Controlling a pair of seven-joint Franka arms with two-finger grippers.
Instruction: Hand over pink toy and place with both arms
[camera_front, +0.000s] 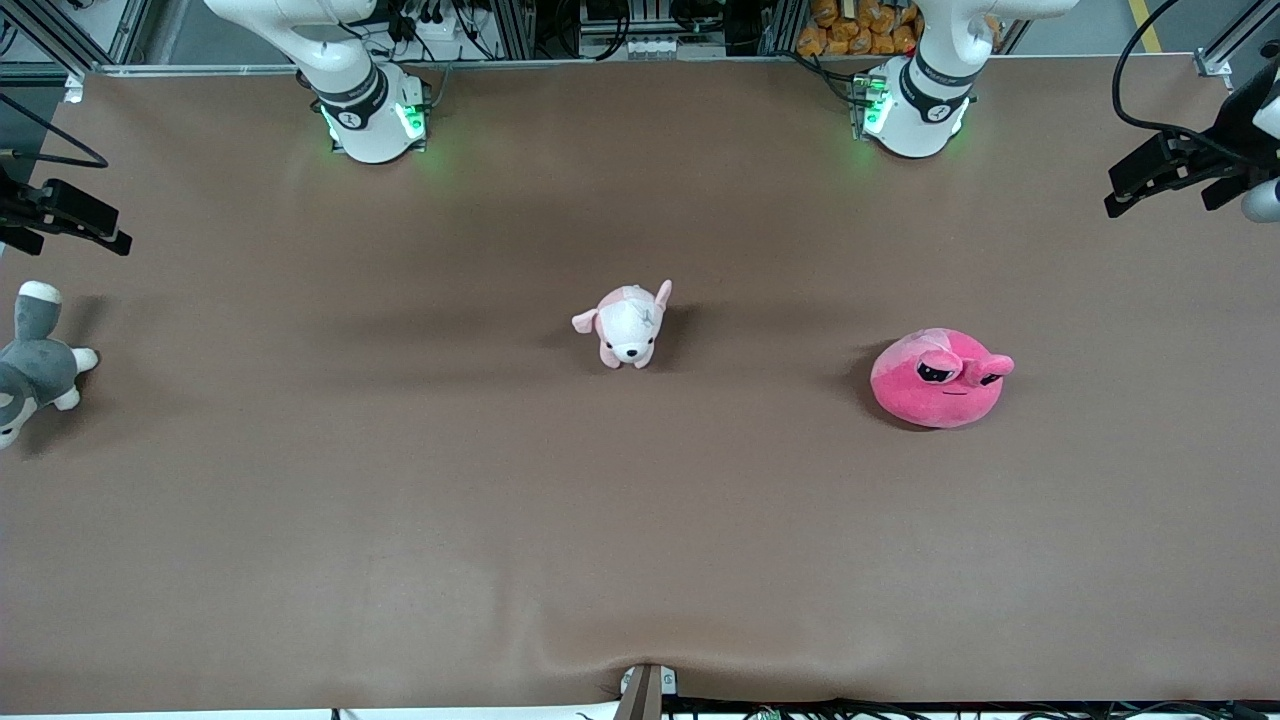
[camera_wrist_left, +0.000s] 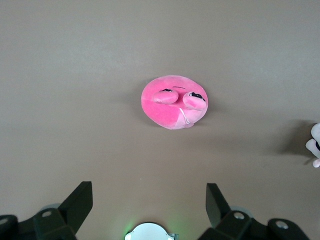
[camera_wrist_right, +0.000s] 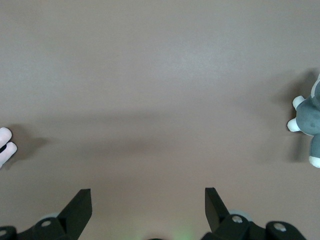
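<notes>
Pink toy (camera_front: 940, 378) sits on your desk (camera_front: 400, 520) toward the left arm's end, well below your left tool (camera_wrist_left: 149, 202), whose jaws hang wide and empty, while your right tool (camera_wrist_right: 148, 202) waits equally spread over bare desk.

High front camera facing robots, wrist cameras looking down at table (camera_front: 400, 520)
</notes>
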